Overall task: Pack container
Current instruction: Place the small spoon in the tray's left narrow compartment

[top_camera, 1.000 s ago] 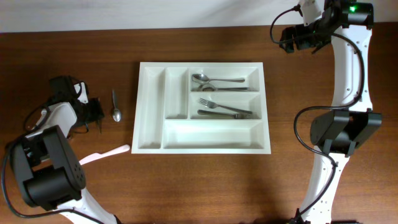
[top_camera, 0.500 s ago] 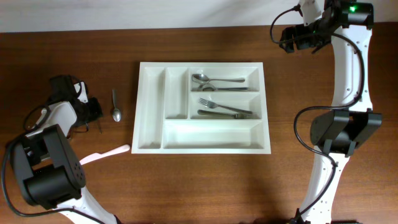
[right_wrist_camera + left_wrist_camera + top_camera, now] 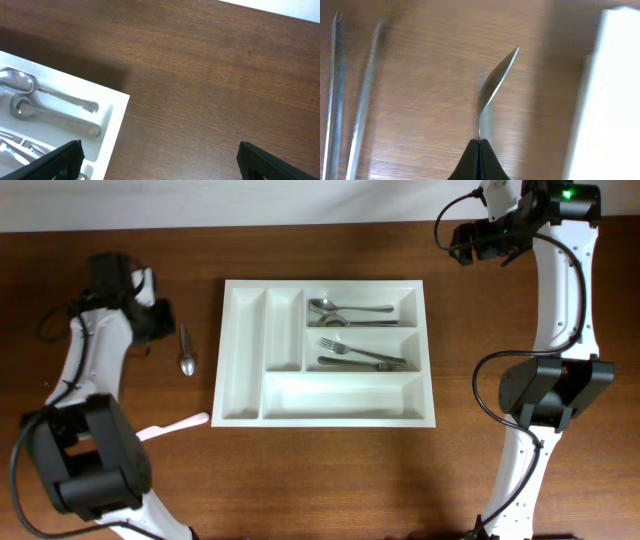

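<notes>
The white cutlery tray [image 3: 243, 350] lies mid-table; its edge shows in the left wrist view [image 3: 615, 100] and the right wrist view [image 3: 114, 120]. Its top right compartment holds spoons [image 3: 345, 310] and the middle right one holds forks [image 3: 362, 356]. A loose metal spoon [image 3: 185, 350] lies on the table left of the tray. My left gripper [image 3: 158, 320] is shut, just up-left of the spoon's handle end. In the left wrist view a second spoon [image 3: 495, 85] is held in my closed fingertips [image 3: 479, 150]. My right gripper [image 3: 462, 242] hangs open and empty beyond the tray's far right corner.
A pink plastic utensil [image 3: 170, 426] lies on the table by the tray's front left corner. Two thin blurred metallic streaks [image 3: 350, 100] show at the left of the left wrist view. The right arm's base [image 3: 443, 539] stands right of the tray.
My left gripper has swung from beside the spoon's bowl toward the far edge, to the handle end. The spoon, the tray and the right arm have not moved.
</notes>
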`<action>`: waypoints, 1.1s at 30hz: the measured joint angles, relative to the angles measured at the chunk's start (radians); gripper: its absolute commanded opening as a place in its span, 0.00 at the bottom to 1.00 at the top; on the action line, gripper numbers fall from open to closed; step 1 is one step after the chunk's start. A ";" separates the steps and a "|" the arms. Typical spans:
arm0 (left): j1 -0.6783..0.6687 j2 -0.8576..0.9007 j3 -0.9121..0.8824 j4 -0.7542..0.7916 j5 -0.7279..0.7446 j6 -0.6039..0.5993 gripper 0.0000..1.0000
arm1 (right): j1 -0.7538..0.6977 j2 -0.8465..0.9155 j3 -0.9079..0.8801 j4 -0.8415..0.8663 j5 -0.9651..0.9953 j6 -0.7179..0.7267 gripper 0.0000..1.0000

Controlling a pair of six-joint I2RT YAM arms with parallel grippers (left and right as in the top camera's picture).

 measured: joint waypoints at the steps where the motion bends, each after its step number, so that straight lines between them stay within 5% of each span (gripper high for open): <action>1: -0.025 -0.010 0.016 -0.014 0.000 0.000 0.02 | 0.000 0.000 0.000 0.000 0.000 0.000 0.99; 19: -0.471 -0.019 0.054 0.023 -0.007 -0.116 0.03 | 0.000 0.000 0.000 0.000 0.000 0.000 0.99; 23: -0.502 0.027 0.053 0.027 -0.024 -0.123 0.43 | 0.000 0.000 0.000 0.000 0.000 0.000 0.99; 26: -0.504 0.053 0.053 0.028 -0.032 -0.127 0.52 | 0.000 0.000 0.000 0.000 0.000 0.000 0.99; 33: -0.478 0.056 0.085 -0.020 -0.065 -0.131 0.54 | 0.000 0.000 0.000 0.000 0.000 0.000 0.99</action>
